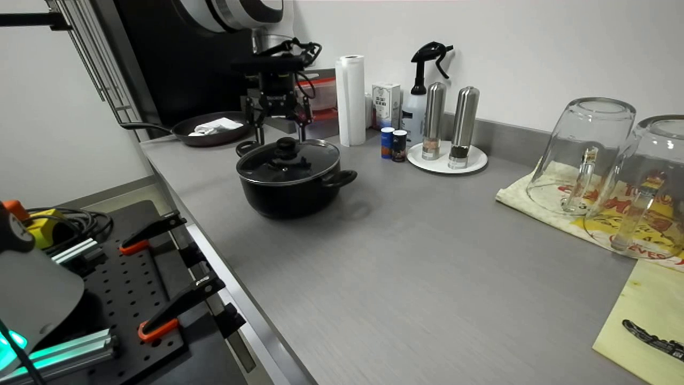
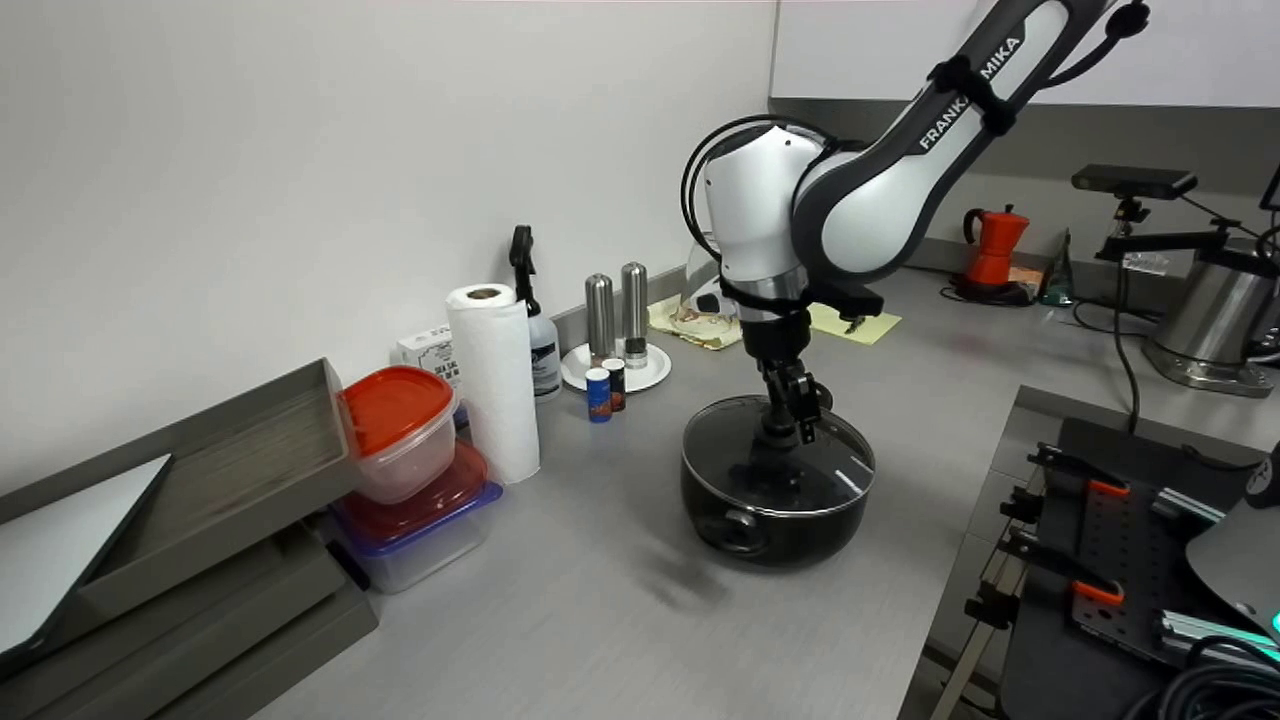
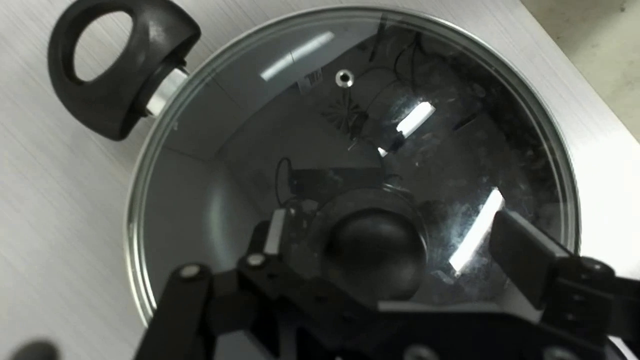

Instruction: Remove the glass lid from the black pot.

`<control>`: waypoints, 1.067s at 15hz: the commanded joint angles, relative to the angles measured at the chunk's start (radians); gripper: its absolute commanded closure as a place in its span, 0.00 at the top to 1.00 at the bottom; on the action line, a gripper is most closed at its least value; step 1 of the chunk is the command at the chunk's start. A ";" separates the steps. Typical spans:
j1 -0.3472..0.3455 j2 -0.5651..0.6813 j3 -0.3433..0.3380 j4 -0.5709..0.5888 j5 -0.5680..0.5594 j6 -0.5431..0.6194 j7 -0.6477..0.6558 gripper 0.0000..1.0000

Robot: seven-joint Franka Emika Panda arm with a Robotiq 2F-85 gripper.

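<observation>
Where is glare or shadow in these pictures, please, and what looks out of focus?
Wrist view: glare streaks across the glass lid, and the gripper looks soft, out of focus; in an exterior view: a faint shadow on the counter beside the black pot.

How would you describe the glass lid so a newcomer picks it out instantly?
On the grey counter, find the low, wide black pot. The glass lid is the round cover resting on top of it. Its see-through surface and black centre knob set it apart from the round white plate nearby.
</observation>
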 commanded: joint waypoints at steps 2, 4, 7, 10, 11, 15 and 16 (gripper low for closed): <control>0.008 0.036 0.005 0.019 0.013 0.018 -0.036 0.75; 0.008 0.038 0.007 0.021 0.013 0.024 -0.040 0.67; 0.007 0.034 0.007 0.029 0.011 0.026 -0.045 0.43; 0.007 0.030 0.007 0.033 0.011 0.026 -0.050 0.27; 0.007 0.028 0.007 0.033 0.011 0.025 -0.051 0.25; 0.012 -0.026 0.005 0.010 -0.006 0.014 -0.043 0.25; 0.012 -0.039 0.007 0.005 -0.006 0.010 -0.048 0.25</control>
